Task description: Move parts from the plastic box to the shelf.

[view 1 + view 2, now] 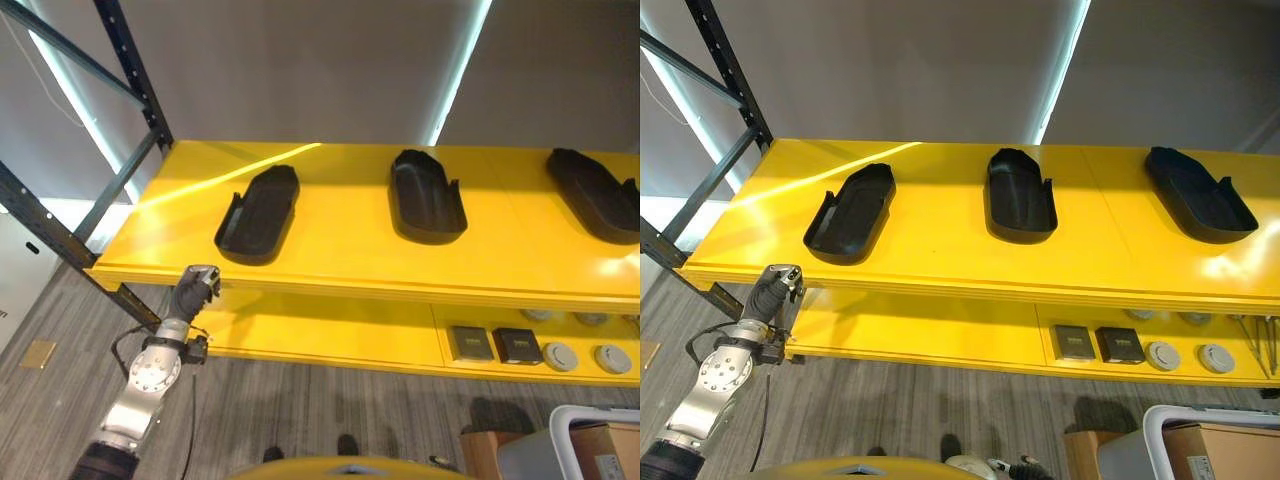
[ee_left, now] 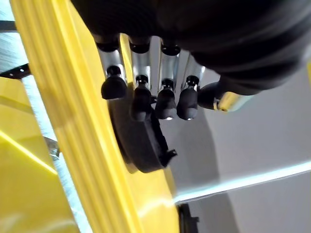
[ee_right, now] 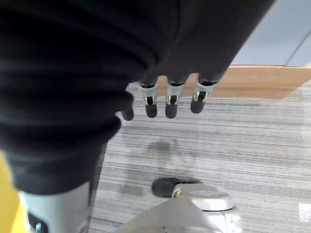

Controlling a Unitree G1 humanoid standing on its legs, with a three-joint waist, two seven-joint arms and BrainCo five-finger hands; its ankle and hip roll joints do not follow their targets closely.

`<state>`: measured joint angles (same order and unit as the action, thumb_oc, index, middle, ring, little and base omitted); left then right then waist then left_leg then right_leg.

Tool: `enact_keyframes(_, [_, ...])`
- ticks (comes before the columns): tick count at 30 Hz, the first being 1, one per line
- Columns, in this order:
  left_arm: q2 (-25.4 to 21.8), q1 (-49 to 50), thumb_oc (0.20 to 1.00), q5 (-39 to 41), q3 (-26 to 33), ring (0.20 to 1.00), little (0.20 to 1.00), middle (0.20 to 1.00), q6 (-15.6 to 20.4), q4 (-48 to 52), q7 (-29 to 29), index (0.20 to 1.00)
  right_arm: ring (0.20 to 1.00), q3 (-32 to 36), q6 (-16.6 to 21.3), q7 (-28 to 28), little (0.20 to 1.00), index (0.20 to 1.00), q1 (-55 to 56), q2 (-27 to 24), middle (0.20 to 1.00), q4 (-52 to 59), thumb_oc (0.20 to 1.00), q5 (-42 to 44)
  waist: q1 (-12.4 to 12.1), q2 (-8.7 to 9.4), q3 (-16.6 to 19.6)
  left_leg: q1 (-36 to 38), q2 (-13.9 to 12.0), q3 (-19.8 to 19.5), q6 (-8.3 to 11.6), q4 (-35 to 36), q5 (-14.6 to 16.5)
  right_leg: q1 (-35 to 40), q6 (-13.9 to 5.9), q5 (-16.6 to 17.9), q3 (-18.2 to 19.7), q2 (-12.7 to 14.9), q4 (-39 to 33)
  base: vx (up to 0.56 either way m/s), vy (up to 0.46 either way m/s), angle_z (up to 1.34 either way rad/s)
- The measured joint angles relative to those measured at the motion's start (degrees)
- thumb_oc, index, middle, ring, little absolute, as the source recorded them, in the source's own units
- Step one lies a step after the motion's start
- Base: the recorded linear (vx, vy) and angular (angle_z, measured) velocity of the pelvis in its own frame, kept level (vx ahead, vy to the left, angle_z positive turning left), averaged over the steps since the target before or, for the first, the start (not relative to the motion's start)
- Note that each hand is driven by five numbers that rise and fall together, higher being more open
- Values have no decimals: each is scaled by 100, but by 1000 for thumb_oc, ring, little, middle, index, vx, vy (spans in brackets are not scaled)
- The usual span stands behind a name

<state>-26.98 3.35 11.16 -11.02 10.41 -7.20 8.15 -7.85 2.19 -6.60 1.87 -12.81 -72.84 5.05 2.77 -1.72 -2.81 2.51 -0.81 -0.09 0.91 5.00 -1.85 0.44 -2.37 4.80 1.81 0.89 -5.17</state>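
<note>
Left hand empty, fingers closed, at the yellow shelf front edge, 7 o'clock of the nearest black part.
Two more parts at 3 o'clock; small boxes on the lower tier. Right hand hangs relaxed over carpet.

Grey striped carpet below grey walls crossed by light strips.

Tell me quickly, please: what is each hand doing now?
Left hand: closed, holding nothing, just below the shelf's front edge.
Right hand: open, empty, hanging over the floor.
</note>
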Motion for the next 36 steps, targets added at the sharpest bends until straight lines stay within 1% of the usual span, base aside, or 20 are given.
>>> enact_keyframes(2, [24,-20,200,1,117,200,200,200,-22,-89,78,200,1000,0,58,-15,1000,1000,-47,-2,1000,36,1000,-4,90,-7,-48,-58,-4,29,33,-1,-36,-107,3,18,19,-3,0,-92,-4,-15])
enact_keyframes(3, [24,-157,200,-2,235,200,200,200,-18,-85,203,200,1000,6,67,-30,1000,1000,-18,-7,1000,6,1000,-3,150,11,-105,-202,-5,149,51,-4,-83,-310,-1,75,104,-9,1,-127,-6,-27])
enact_keyframes(6, [23,-719,200,-2,438,200,200,200,-2,-231,450,200,1000,16,120,-122,1000,1000,-20,-9,1000,-10,1000,4,256,17,-335,-423,-3,233,43,-5,-144,-568,-21,172,193,-7,1,-68,-4,-19])
enact_keyframes(7, [21,-922,200,-2,464,200,200,200,0,-308,537,200,1000,15,127,-141,1000,1000,-20,-12,1000,-13,1000,5,278,21,-402,-472,-6,272,45,-4,-152,-632,-18,194,225,-10,1,-36,-6,-19])
enact_keyframes(9, [-39,-1242,200,-5,463,200,200,200,4,-322,666,200,1000,12,132,-161,1000,1000,-17,-20,1000,-13,1000,4,407,11,-561,-540,-8,314,47,-2,-165,-710,-20,230,249,-12,1,-26,-6,-13])
enact_keyframes(12, [-54,-1462,200,-6,453,200,200,200,75,-343,789,200,1000,3,142,-172,1000,1000,7,-23,1000,-3,1000,6,528,12,-596,-664,-20,373,51,-2,-167,-861,-26,250,312,-27,0,-18,-17,-10])
enact_keyframes(15, [-55,-1659,200,-7,433,200,200,200,108,-377,905,200,1000,1,140,-228,1000,1000,-33,-34,1000,-2,1000,8,532,7,-767,-660,-24,440,53,-2,-166,-881,-22,266,370,-37,0,0,-19,-11])
enact_keyframes(17, [-64,-1760,200,-7,404,200,200,200,134,-464,988,200,1000,-35,157,-237,1000,1000,-43,-35,1000,17,1000,7,532,7,-797,-707,-32,463,59,-2,-158,-946,-23,265,390,-46,0,-7,-18,-7])
enact_keyframes(19, [-84,-1902,200,-6,405,200,200,200,233,-475,1053,200,1000,-67,166,-242,1000,1000,-92,-52,1000,44,1000,7,524,6,-847,-823,-31,471,65,-5,-175,-1062,-19,312,395,-48,10,0,0,0])
enact_keyframes(24, [-118,-2338,200,-3,343,200,200,200,250,-799,1193,200,1000,-113,198,-293,1000,1000,-259,-98,1000,44,1000,7,546,8,-908,-836,-37,488,68,-27,-176,-1083,-28,307,412,-54,0,12,-4,-1])
enact_keyframes(29, [-115,-2210,200,-7,301,200,200,200,250,-616,1273,200,1000,-103,257,-402,1000,1000,-327,-124,1000,53,1000,8,570,9,-909,-663,-57,502,91,-3,-154,-910,-29,304,413,-76,38,43,7,-2])
enact_keyframes(30, [-112,-2139,278,-7,301,278,278,278,250,-561,1273,278,1000,-103,254,-402,1000,1000,-321,-124,1000,50,1000,8,569,11,-910,-583,-60,499,90,-2,-139,-833,-36,298,411,-79,37,103,19,2])
enact_keyframes(31, [-105,-1968,642,-21,321,642,642,642,249,-455,1276,642,1000,-101,254,-401,1000,1000,-381,-121,1000,79,1000,9,535,17,-908,-460,-68,491,93,0,-91,-695,-26,250,371,-77,38,112,19,5])
enact_keyframes(32, [-38,-1823,749,-76,388,749,749,749,235,-322,1284,749,1000,-91,205,-401,1000,1000,-366,-118,1000,80,1000,16,531,19,-908,-328,-66,468,103,1,-69,-540,-17,245,359,-74,39,44,22,10])
enact_keyframes(33, [-28,-1553,777,-200,410,777,777,777,220,-111,1288,777,1000,-78,182,-403,1000,1000,-324,-127,1000,100,1000,27,512,22,-899,-207,-69,441,106,1,-34,-373,-5,192,345,-77,37,9,12,16])
enact_keyframes(34, [-60,-1232,780,-392,465,780,780,780,211,277,1297,780,1000,-21,184,-411,1000,1000,-303,-125,1000,128,1000,29,454,28,-884,-91,-71,369,116,2,37,-233,-7,147,288,-76,38,24,0,25])
enact_keyframes(35, [-63,-1014,812,-511,503,812,812,812,220,575,1316,812,1000,13,180,-421,1000,1000,-258,-116,1000,165,1000,30,431,38,-842,-77,-65,308,111,1,68,-209,-4,109,235,-71,35,22,-9,31])
enact_keyframes(36, [-51,-828,887,-632,524,887,887,887,279,782,1354,887,1000,11,186,-430,1000,1000,-201,-106,1000,175,1000,29,329,56,-753,-112,-69,280,109,1,65,-211,11,74,203,-67,15,24,-17,32])
